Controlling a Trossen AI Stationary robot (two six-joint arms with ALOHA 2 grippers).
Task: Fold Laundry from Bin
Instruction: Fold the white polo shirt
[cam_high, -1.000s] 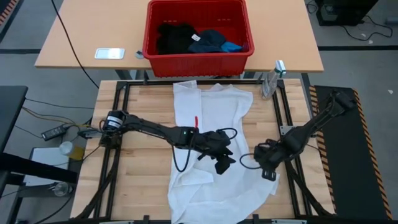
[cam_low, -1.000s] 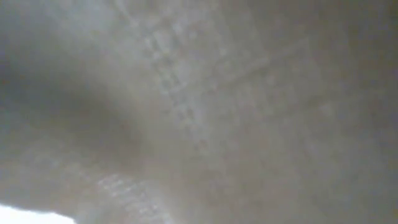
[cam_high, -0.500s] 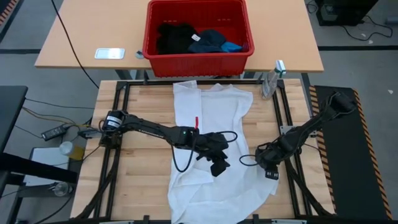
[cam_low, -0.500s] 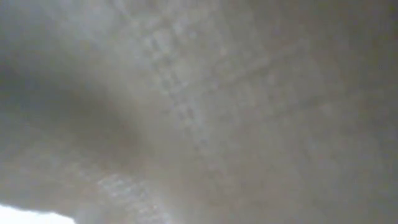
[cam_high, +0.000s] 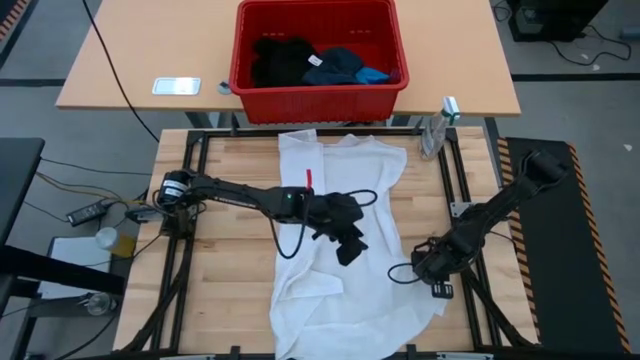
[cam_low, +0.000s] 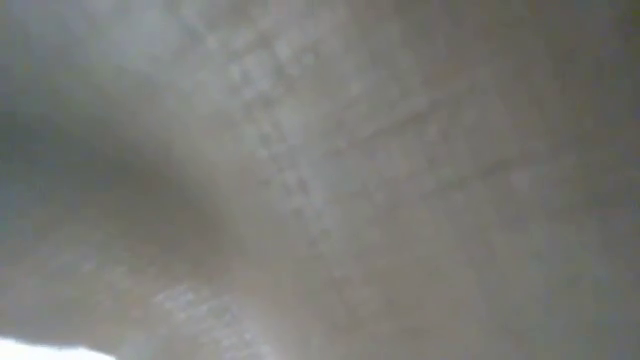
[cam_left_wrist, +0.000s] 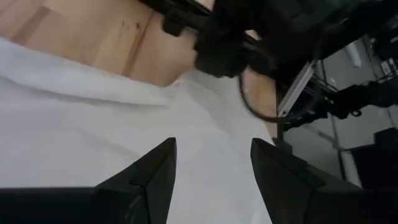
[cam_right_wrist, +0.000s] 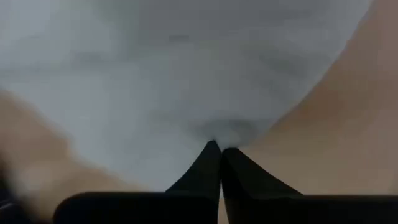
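Observation:
A large white garment (cam_high: 340, 180) of the laundry lies spread lengthwise on the wooden table, and its near part drapes over the low camera (cam_low: 320, 180). My left gripper (cam_high: 349, 250) hovers open over the garment's middle, the cloth showing between its fingers (cam_left_wrist: 214, 168). My right gripper (cam_high: 437, 288) is shut at the garment's right near edge. The red bin (cam_high: 318, 103) stands on the far table with a black (cam_high: 280, 58), a navy (cam_high: 338, 65) and a small blue (cam_high: 377, 73) garment in it. My right gripper pinches the white garment's right near edge (cam_right_wrist: 217, 132) between its two fingertips, coming steeply from above. The cloth puckers into a small fold right at the tips. Around the fingers the garment lies flat on the table; one layer or several, I cannot tell.
A spray bottle (cam_high: 437, 125) stands at the table's far right corner. Black frame rails (cam_high: 195, 180) run along the table's sides. A small flat device (cam_high: 176, 86) lies on the far table, left of the bin. Bare wood (cam_high: 230, 260) shows left of the garment.
My right gripper has gone down and toward the table's near edge, tipping steeper, to the garment's right near edge. My left gripper has risen a little and drifted toward the far edge. The white garment has kept its place.

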